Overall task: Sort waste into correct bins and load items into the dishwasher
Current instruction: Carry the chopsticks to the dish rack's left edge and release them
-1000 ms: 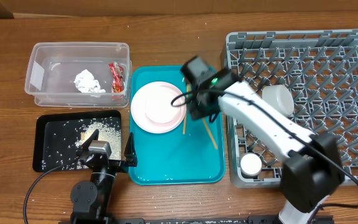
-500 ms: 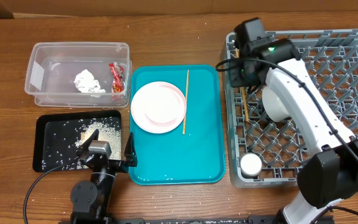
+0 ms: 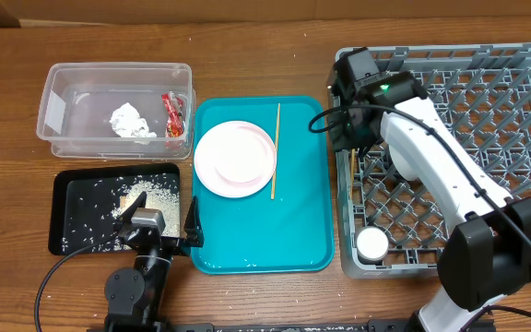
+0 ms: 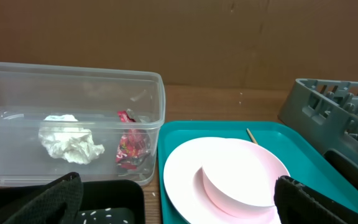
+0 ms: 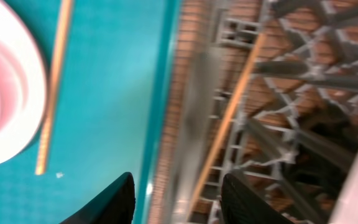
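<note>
Waste is seen already sorted: the crumpled napkin point(image 3: 129, 120) and the red wrapper point(image 3: 172, 110) lie in the clear tub point(image 3: 90, 72), and rice-like scraps point(image 3: 136, 196) are scattered in the black tray point(image 3: 63, 242), so the remaining work is judged to be dish loading. The right gripper point(image 5: 178, 180) is held over the left edge of the dish rack point(image 3: 505, 111), its fingers point(image 5: 107, 202) spread apart with nothing between them. One chopstick point(image 5: 229, 118) is seen lying on the rack lattice close to the left wall, and it is judged to have been set there as a loaded item. The small cup point(image 3: 372, 243) stands in the rack's near-left corner. The bowl cannot be made out clearly, being covered by the right arm. The second chopstick point(image 3: 276, 152) lies on the teal tray point(image 3: 275, 240), just beside the right rim of the plate point(image 3: 235, 158); both are judged to await loading. The left gripper point(image 4: 178, 186) is parked low at the near edge of the table point(image 3: 247, 46), between black tray and teal tray, opened wide and empty, facing the plate. Between the right gripper and the tray chopstick stand the rack wall and the tray rim, and little room is left on the plate side for a finger.
</note>
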Motion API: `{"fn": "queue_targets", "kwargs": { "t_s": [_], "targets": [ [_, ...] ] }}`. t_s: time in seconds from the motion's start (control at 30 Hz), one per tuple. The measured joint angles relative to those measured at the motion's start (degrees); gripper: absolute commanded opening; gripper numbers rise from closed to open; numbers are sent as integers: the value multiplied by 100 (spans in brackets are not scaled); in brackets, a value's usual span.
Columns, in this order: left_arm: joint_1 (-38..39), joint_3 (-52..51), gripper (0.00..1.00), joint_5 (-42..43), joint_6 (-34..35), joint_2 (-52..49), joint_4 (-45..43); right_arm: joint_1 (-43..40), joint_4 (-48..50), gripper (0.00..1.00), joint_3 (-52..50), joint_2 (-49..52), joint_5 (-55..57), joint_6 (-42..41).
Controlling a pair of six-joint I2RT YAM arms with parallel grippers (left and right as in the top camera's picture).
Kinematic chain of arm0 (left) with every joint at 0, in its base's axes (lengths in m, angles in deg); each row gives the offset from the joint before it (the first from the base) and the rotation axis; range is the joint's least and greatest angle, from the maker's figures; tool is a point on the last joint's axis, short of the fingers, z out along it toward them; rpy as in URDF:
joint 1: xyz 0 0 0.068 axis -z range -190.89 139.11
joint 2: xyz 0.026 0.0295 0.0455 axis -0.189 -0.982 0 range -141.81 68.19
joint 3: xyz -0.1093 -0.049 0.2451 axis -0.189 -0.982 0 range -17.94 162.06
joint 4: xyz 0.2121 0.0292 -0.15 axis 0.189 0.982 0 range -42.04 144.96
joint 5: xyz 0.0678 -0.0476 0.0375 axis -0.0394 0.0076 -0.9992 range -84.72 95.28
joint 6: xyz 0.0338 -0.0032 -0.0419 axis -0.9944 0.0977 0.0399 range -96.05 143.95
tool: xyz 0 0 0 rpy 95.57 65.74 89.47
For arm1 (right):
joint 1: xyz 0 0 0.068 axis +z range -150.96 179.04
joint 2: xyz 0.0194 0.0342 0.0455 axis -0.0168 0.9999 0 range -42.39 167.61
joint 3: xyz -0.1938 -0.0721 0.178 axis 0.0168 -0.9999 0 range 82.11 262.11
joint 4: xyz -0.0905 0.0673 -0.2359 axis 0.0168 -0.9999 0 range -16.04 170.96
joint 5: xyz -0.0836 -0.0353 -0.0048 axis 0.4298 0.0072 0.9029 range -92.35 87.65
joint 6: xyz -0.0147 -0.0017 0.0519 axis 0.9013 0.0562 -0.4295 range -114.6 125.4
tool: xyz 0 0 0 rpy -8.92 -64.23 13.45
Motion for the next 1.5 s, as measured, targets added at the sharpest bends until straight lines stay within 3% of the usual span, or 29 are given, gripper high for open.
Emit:
{"fn": "queue_targets", "kwargs": {
  "t_s": [0.17,0.4,0.63,0.8,0.93,1.13,1.33,1.5],
  "targets": [
    [0,0,100,2,-2,0,0,450,291,32,0,0,-564,-334],
    [0,0,100,2,-2,0,0,1086,1185,30,-2,2,-542,-1635],
    [0,0,100,2,-2,0,0,1032,2450,26,0,444,-214,-2455],
    [0,0,100,2,0,0,0,951,3156,27,0,1139,-129,-2614],
    [0,0,100,0,0,0,0,949,3421,36,-2,1528,-59,-2673],
    [0,0,100,2,-2,0,0,946,3554,38,-2,1812,11,-2695],
    [0,0,100,2,-2,0,0,951,3491,31,-2,2081,46,-2697],
    [0,0,100,0,0,0,0,944,3215,16,42,2135,168,-2697]
  ]
}}
